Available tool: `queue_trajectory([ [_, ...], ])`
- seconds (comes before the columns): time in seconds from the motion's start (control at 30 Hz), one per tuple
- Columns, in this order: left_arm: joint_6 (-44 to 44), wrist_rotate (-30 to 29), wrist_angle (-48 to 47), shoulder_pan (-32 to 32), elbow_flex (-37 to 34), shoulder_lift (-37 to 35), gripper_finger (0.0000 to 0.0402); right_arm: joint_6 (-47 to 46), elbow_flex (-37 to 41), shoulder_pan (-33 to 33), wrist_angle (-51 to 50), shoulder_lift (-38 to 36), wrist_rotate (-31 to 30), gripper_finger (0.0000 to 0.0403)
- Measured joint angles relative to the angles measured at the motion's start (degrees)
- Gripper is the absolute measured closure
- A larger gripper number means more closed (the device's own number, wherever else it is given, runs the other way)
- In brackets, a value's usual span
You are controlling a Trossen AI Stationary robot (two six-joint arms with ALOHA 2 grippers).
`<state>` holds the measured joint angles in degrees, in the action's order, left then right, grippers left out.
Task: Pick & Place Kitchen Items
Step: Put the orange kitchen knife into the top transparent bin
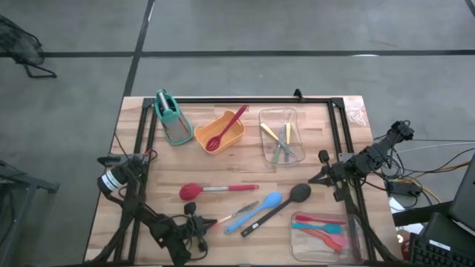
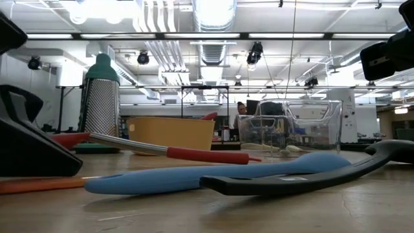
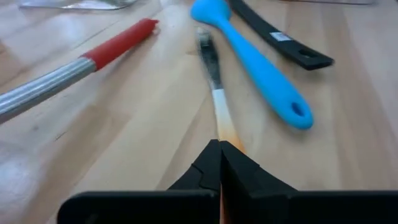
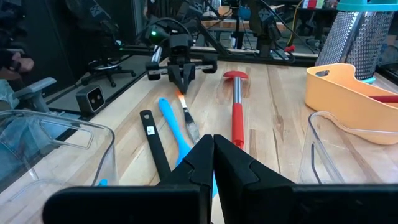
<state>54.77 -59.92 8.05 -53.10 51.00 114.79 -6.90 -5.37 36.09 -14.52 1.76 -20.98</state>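
Gripping orange handle end of slim grey-bladed knife (image 3: 214, 81), left gripper (image 3: 221, 163) clenched, low on wooden table (image 1: 223, 170) beside blue plastic spoon (image 1: 261, 209). Knife apparently resting on table. Right gripper (image 4: 213, 158) clenched, empty, near clear tray (image 1: 280, 133).

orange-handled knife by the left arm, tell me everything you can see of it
The orange-handled knife is slim: an orange end, a pale middle and a grey metal blade. It lies flat on the wooden table, beside the blue spoon but apart from it, tip pointing away from the arm. The left gripper has its jaws shut on the orange end.
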Motion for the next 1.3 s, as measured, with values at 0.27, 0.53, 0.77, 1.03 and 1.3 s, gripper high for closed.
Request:
queue_trajectory([
  [0.27,-4.9,-1.7,0.8,0.3,0.1,-2.3,0.0399,0.0,0.0,0.0,0.0,0.0,0.0,0.0394],
  [0.53,-1.0,-2.2,1.0,0.4,0.2,-3.1,0.0396,0.0,0.0,0.0,0.0,0.0,0.0,0.0394],
  [0.77,-0.9,8.1,1.1,1.9,0.2,-5.2,0.0394,0.7,0.0,0.0,0.0,0.0,0.0,0.0394],
  [1.03,-3.1,12.4,1.3,7.4,0.2,-5.1,0.0392,13.1,0.0,0.0,0.0,0.1,0.0,0.0394],
  [1.3,-8.4,14.5,1.8,11.6,1.4,-5.1,0.0392,11.6,0.0,0.0,0.0,0.1,0.0,0.0394],
])
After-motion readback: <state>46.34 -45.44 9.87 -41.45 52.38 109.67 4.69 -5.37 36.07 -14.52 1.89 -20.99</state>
